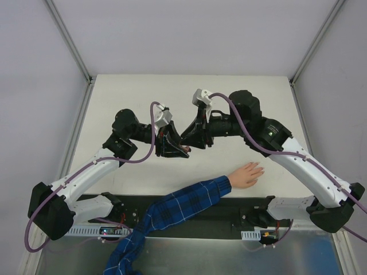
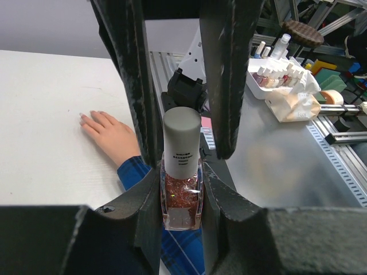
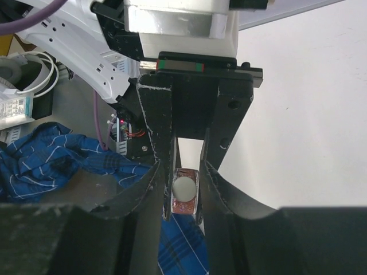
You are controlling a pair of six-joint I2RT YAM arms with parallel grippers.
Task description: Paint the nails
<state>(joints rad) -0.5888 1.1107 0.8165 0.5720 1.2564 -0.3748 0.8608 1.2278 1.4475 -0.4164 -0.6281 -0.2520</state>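
Observation:
My left gripper point(image 2: 182, 179) is shut on a small bottle point(image 2: 182, 200) of reddish glitter polish with a grey cap point(image 2: 182, 137). It holds the bottle above the table's middle point(image 1: 172, 146). My right gripper point(image 3: 184, 172) meets it head-on point(image 1: 192, 137), fingers point(image 2: 226, 86) closely flanking the cap point(image 3: 184, 189) with thin gaps. A pale peach hand point(image 1: 248, 175) in a blue-and-white plaid sleeve point(image 1: 183, 203) lies flat on the table below the grippers. Its tiny nails point(image 2: 84, 117) show at the fingertips, far from both grippers.
A white tray point(image 2: 275, 74) of several polish bottles and a tape roll point(image 2: 330, 97) stand on the metal bench beyond the table's near edge. Metal frame posts point(image 1: 69, 40) rise at the table's far corners.

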